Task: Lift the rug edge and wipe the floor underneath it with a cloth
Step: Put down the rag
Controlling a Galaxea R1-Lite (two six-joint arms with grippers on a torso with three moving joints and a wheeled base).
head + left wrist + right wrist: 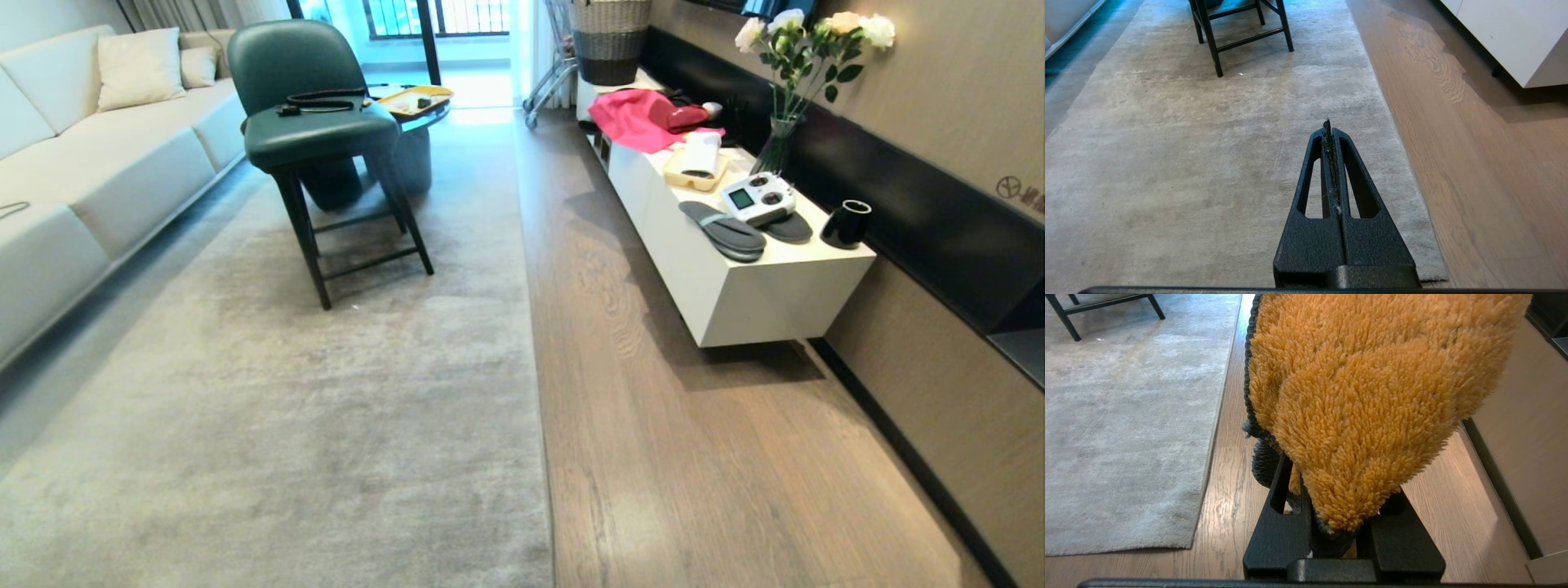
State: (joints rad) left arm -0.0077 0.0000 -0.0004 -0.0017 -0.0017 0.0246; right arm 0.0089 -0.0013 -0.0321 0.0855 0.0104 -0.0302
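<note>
Rug edge (535, 343): flat on floor (694, 457), its corner to the right of the left gripper (1329, 124), jaws pressed together, empty. Right gripper (1331, 486): jaws pinching orange cloth (1372, 396), held above bare planks beside the rug. Green chair (318, 122) stands on the rug.

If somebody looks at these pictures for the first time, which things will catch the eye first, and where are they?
First comes the fluffy orange cloth, clamped in the right gripper above the wood floor and filling the right wrist view. Next is the big grey rug, lying flat, its straight rug edge running along the planks. The green chair stands on the rug, and the left gripper hangs shut above the rug.
</note>
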